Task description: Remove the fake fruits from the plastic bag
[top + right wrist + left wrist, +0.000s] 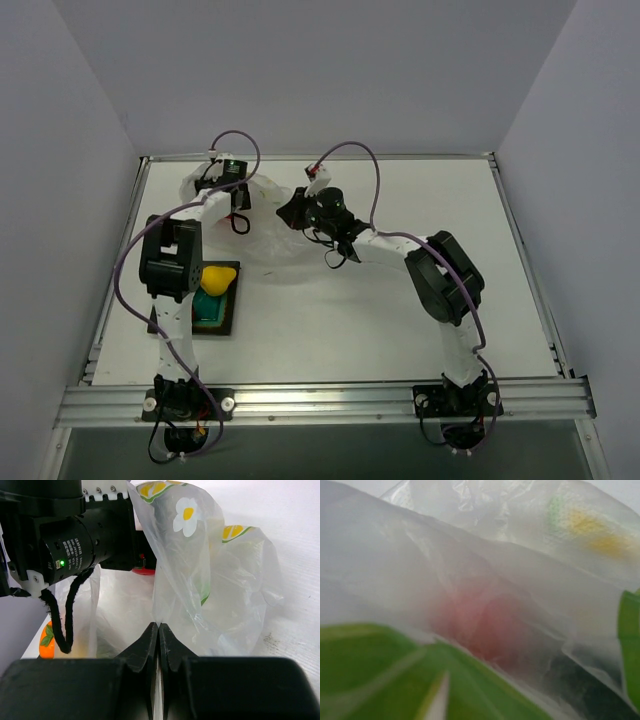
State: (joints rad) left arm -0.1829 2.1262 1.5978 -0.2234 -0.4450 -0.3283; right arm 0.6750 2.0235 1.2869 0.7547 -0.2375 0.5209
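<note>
A blurred red fruit shows through the plastic bag.

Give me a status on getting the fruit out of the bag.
Done: a yellow fruit and a green one lie on the black tray. In hand: the right gripper is shut, pinching the bag film. Left: a red fruit shows behind the film, not yet out; how many others remain inside I cannot tell.
</note>
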